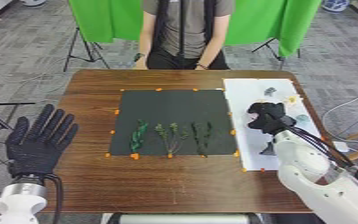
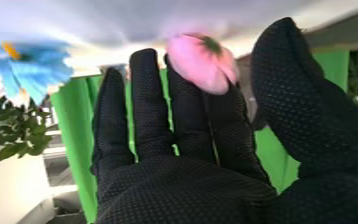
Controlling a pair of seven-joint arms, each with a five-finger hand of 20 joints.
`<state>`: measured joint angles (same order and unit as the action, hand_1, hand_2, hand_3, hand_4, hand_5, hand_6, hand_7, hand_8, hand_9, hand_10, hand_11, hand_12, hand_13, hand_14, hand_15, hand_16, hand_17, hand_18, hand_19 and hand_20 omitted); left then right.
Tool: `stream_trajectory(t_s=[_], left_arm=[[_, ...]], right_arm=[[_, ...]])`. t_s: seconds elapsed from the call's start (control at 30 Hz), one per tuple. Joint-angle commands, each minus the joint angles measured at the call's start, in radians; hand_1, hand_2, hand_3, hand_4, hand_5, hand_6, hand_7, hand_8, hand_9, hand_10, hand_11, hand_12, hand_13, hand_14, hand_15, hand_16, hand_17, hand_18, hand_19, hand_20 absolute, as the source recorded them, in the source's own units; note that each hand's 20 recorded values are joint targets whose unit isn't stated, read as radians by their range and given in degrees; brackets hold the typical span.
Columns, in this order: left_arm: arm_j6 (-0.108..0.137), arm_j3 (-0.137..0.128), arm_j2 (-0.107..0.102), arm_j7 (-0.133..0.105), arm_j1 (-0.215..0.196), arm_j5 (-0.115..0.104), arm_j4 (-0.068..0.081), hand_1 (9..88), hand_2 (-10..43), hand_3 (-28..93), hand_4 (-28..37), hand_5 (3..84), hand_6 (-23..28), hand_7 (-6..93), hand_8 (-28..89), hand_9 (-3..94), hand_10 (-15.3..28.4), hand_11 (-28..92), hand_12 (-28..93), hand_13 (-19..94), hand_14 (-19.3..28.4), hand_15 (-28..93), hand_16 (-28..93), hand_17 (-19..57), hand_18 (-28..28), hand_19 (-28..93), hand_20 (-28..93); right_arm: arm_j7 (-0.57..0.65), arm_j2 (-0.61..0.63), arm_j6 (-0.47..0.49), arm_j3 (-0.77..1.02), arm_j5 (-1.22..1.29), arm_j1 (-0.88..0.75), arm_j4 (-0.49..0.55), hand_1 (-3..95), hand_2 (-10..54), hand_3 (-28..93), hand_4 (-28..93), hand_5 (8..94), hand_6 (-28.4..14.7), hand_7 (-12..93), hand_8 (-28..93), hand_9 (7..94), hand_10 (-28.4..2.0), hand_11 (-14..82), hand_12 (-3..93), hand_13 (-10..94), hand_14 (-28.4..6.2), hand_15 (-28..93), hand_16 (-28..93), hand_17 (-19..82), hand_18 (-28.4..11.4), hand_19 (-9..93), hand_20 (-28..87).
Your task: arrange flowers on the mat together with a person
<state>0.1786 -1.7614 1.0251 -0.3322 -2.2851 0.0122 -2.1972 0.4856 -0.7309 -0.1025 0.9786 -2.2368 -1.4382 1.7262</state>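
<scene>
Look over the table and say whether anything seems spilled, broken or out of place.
Nothing stands out. The green sprigs lie in a row on the dark mat, which looks flat, and the right hand is over the white sheet beside it. I see no spill or damage.

The robot's right hand (image 1: 269, 117) is hiding part of the white sheet (image 1: 242, 90) along the tabletop's (image 1: 158, 190) right edge. Toward the far right corner, a grey thing (image 1: 270, 91) is looking too tiny to name. In the right wrist view, a blue flower (image 2: 35, 67) is running off the edge, and a pink one (image 2: 198, 62) is covering some finger.
</scene>
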Motion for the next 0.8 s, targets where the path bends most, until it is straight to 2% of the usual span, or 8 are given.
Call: stream_trajectory(t_s=[0.03, 0.1, 0.23, 0.4, 0.6, 0.67, 0.73, 0.8], left_arm=[[0.022, -0.024, 0.003, -0.007, -0.019, -0.019, -0.002, 23.8, 17.6, 73, -28.3, 45.7, 7.6, 12.1, -9, 38.5, 13.6, 16, 8, 27, 15.3, 29, -6, -6.9, 13.2, 32, 12], [0.032, -0.027, 0.002, -0.011, -0.02, -0.023, -0.005, 23.9, 17.6, 73, -28.3, 45.7, 7.7, 12.1, -9, 38.6, 13.7, 16, 8, 27, 15.3, 29, -6, -7.0, 13.2, 32, 12], [0.028, -0.025, 0.001, -0.007, -0.015, -0.025, 0.001, 23.9, 17.7, 73, -28.3, 45.8, 7.6, 12.1, -9, 38.7, 13.7, 16, 8, 27, 15.4, 29, -6, -7.0, 13.3, 32, 12], [0.032, -0.027, -0.002, -0.01, -0.016, -0.03, 0.0, 23.9, 17.7, 73, -28.3, 45.7, 7.6, 12.3, -9, 38.8, 13.7, 16, 8, 27, 15.3, 29, -6, -7.0, 13.3, 32, 12], [0.033, -0.041, 0.0, -0.021, -0.032, -0.032, -0.004, 24.0, 17.8, 73, -28.3, 45.7, 7.6, 12.2, -9, 38.9, 13.7, 16, 8, 27, 15.3, 29, -6, -6.9, 13.3, 32, 12], [0.036, -0.038, 0.003, -0.027, -0.031, -0.039, -0.001, 24.0, 17.8, 73, -28.3, 45.8, 7.6, 12.2, -9, 38.9, 13.7, 16, 8, 27, 15.3, 29, -6, -7.0, 13.3, 32, 12], [0.045, -0.029, -0.004, -0.036, -0.02, -0.044, 0.006, 24.0, 17.8, 73, -28.3, 45.7, 7.6, 12.2, -9, 38.9, 13.7, 16, 8, 27, 15.3, 29, -6, -6.9, 13.3, 32, 12], [0.036, -0.031, -0.006, -0.04, -0.022, -0.041, 0.005, 24.0, 17.8, 73, -28.3, 45.8, 7.6, 12.2, -9, 38.9, 13.8, 16, 8, 27, 15.4, 29, -6, -7.0, 13.3, 32, 12]], right_arm=[[0.059, -0.007, -0.12, -0.03, -0.058, -0.003, -0.018, 51.1, -9.5, 70, -28, 55.4, 3.2, 40, -9, 61.8, -7.0, 23.4, 31.5, 42, -8.6, 52, 24, 13, -15.5, 56, 14], [0.051, -0.006, -0.116, -0.026, -0.051, -0.006, -0.01, 54.3, -9.5, 68, -28, 59.1, 4.1, 47, -6, 69.3, -5.4, 18.3, 44.1, 46, -6.8, 51, 34, 14, -15.4, 56, 16], [0.04, 0.005, -0.114, -0.012, -0.048, -0.012, 0.028, 54.8, -9.3, 67, -28, 60.6, 4.5, 49, -5, 70.6, -5.4, 19.8, 46.3, 48, -5.6, 51, 39, 15, -15.5, 57, 17], [-0.018, 0.012, -0.096, -0.031, 0.013, 0.042, 0.106, 55.7, -9.1, 68, -28, 61.8, 4.4, 49, -4, 73.0, -5.4, 20.3, 49.0, 50, -4.3, 49, 42, 15, -15.5, 56, 18], [-0.106, -0.055, -0.099, -0.219, 0.095, 0.284, 0.129, 55.3, -8.9, 69, -28, 62.4, 4.5, 49, -4, 74.0, -5.6, 21.3, 50.3, 52, -4.1, 48, 44, 15, -15.6, 55, 18], [-0.128, -0.099, -0.078, -0.304, 0.16, 0.394, 0.114, 55.3, -8.8, 69, -28, 62.5, 4.4, 49, -4, 73.8, -5.5, 20.9, 50.2, 52, -4.0, 47, 44, 15, -15.6, 55, 18], [-0.148, -0.146, -0.054, -0.368, 0.214, 0.475, 0.094, 55.2, -8.6, 69, -28, 62.5, 4.4, 49, -4, 73.7, -5.4, 20.4, 50.0, 53, -4.0, 47, 44, 15, -15.7, 55, 17], [-0.158, -0.202, -0.017, -0.422, 0.276, 0.543, 0.069, 55.1, -8.6, 69, -28, 62.5, 4.3, 48, -4, 73.7, -5.4, 20.1, 49.9, 53, -4.1, 46, 44, 15, -15.7, 54, 17]])
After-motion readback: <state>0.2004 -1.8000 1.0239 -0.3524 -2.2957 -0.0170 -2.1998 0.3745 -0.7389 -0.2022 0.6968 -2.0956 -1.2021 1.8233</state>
